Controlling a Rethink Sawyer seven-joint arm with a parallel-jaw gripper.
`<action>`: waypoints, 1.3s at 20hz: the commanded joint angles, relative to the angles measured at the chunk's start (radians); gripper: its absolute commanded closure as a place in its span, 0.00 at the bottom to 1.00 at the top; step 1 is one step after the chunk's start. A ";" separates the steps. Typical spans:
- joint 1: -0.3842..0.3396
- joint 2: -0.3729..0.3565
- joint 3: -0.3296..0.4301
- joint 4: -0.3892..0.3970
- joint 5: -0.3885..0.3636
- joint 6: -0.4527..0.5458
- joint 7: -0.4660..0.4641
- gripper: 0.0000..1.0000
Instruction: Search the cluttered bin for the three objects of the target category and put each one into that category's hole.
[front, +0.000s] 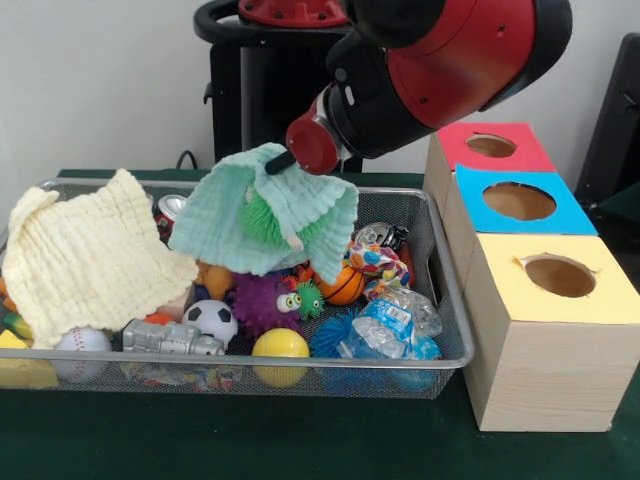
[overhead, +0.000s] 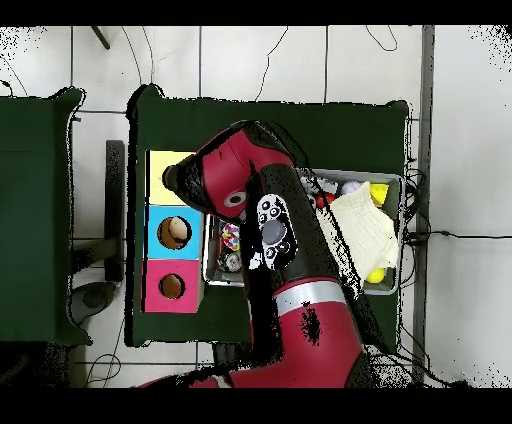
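Green cloth (front: 262, 208) hangs lifted above the middle of the wire bin (front: 452, 330), draped in folds from the end of the red and black arm (front: 440, 70). The gripper (front: 283, 162) sits at the cloth's top edge, and its jaws are pinching the cloth there; a green spiky toy (front: 266, 219) shows under the folds. A yellow cloth (front: 90, 258) lies spread over the bin's left part in the front view. Among the clutter below are a soccer ball (front: 211, 320), a yellow ball (front: 281, 346), a purple furry toy with eyes (front: 268, 301), a small basketball (front: 345, 285), a baseball (front: 82, 341), a grey metal piece (front: 172, 339), a crushed can (front: 171, 208) and a crumpled plastic bottle (front: 395, 325). Just beside the bin on the green tabletop (front: 300, 440) stands a wooden box with three round holes, topped yellow (front: 555, 272), blue (front: 518, 202) and red (front: 492, 146). In the overhead view the arm covers most of the bin.
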 joint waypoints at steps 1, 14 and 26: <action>-0.026 0.027 0.043 -0.011 0.027 0.098 -0.274 1.00; -0.014 0.048 0.048 -0.036 0.020 0.142 -0.291 0.00; -0.165 0.031 0.171 0.128 0.324 -0.358 0.041 0.00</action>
